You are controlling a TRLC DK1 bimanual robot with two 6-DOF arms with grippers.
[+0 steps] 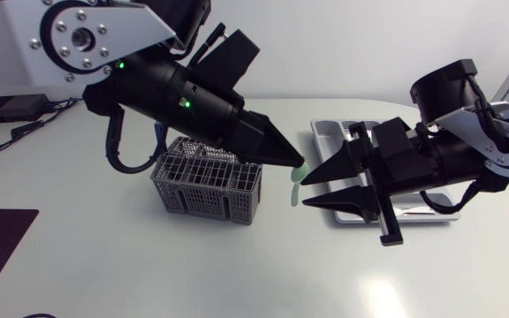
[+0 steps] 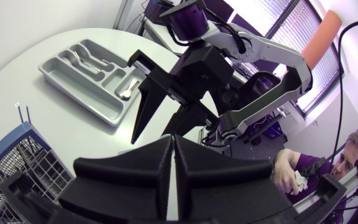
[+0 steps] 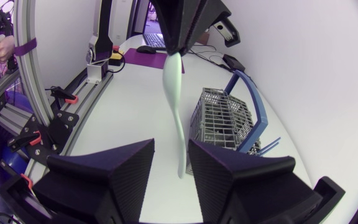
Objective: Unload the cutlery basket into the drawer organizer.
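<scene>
With the pale green utensil [image 3: 173,84] clamped in the left gripper [image 1: 297,163], held between cutlery basket [image 1: 203,184] and drawer organizer [image 1: 323,132], its handle is to be centred within the partly open right gripper [image 1: 306,192] before that gripper is closed and the left is released.

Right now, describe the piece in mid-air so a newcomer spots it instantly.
Between the grey cutlery basket and the silver drawer organizer, the left gripper pinches a slim utensil above the table. It alone is pale green; the organizer's pieces are silver.
</scene>
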